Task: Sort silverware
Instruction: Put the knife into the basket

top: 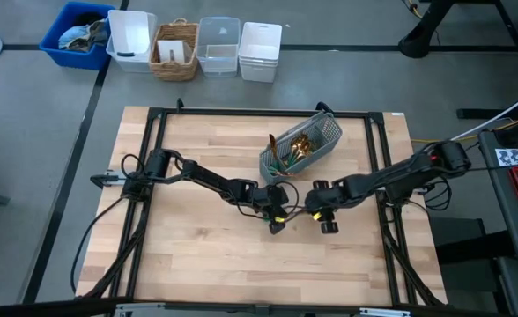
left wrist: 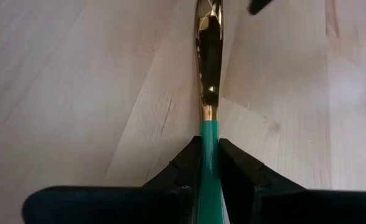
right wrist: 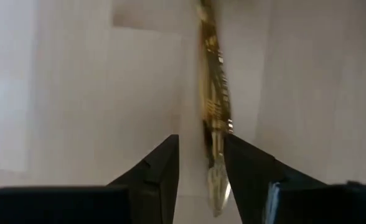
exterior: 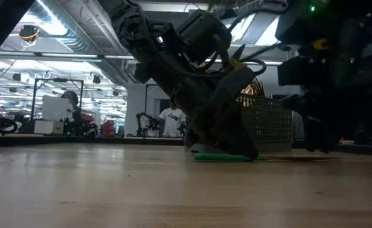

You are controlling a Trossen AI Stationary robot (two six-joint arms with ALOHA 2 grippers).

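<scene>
— Where was the utensil [left wrist: 208, 74]?

— Low over the table [top: 197, 255], in front of the caddy [top: 301, 146], its green handle clamped by the left gripper [left wrist: 210, 163].

— And the right gripper [right wrist: 200, 163]?

— Partly open around the gold end, gripping nothing.

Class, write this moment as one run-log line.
left gripper: shut on teal handle | right gripper: open | caddy: holds silverware

No legible text, labels, brands or numbers anywhere, small black-and-white tag at table's right edge unreadable
</scene>
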